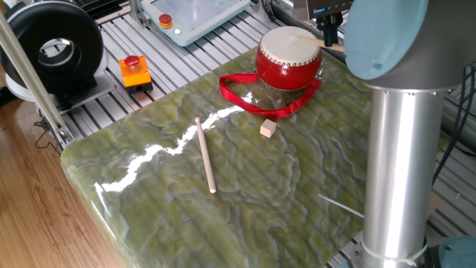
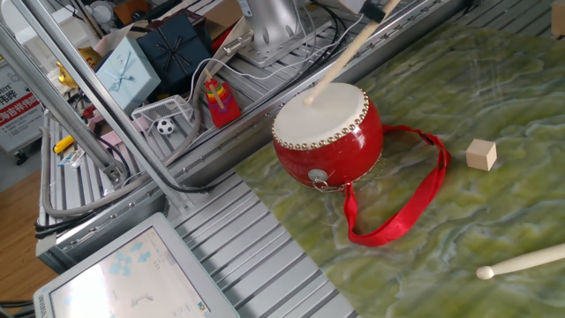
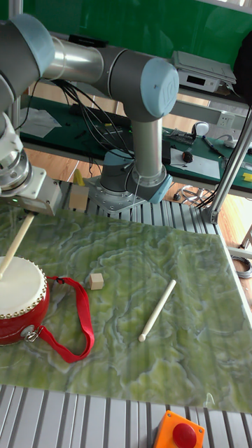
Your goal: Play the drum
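drum below end effector, stick between

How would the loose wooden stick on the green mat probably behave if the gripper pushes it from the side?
The loose stick looks round and slender, so it would probably roll instead of sliding. It looks like rigid wood, so it should not bend. It lies flat on the green mat, apart from the wooden cube, so little seems likely to stop it.
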{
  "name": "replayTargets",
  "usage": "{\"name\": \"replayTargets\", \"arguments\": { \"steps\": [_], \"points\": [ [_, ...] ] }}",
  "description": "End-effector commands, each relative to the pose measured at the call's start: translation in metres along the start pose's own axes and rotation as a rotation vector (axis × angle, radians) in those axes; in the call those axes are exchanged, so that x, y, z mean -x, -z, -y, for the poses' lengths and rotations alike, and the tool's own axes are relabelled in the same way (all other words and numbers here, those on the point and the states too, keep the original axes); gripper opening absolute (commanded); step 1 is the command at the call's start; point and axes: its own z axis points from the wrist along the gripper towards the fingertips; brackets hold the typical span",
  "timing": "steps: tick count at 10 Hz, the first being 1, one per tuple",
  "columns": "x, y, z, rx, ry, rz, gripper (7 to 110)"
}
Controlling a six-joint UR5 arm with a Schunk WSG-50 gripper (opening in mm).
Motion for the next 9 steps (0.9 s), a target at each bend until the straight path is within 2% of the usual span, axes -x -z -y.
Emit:
{"name": "replayTargets", "arguments": {
  "steps": [1, 3, 4, 5, 7, 8, 9],
  "points": [
    [0.012, 0.002, 0.005, -0.012, 0.011, 0.055, 7],
    [-0.001, 0.002, -0.021, 0.090, 0.033, 0.003, 7],
    [-0.007, 0.004, -0.040, 0.170, 0.034, -0.020, 7],
    [-0.017, 0.010, -0.066, 0.281, 0.039, -0.056, 7],
    [-0.035, 0.025, -0.104, 0.444, 0.052, -0.133, 7],
    [-0.036, 0.025, -0.105, 0.446, 0.051, -0.136, 7],
    [-0.026, 0.015, -0.086, 0.354, 0.039, -0.103, 7]
  ]
}}
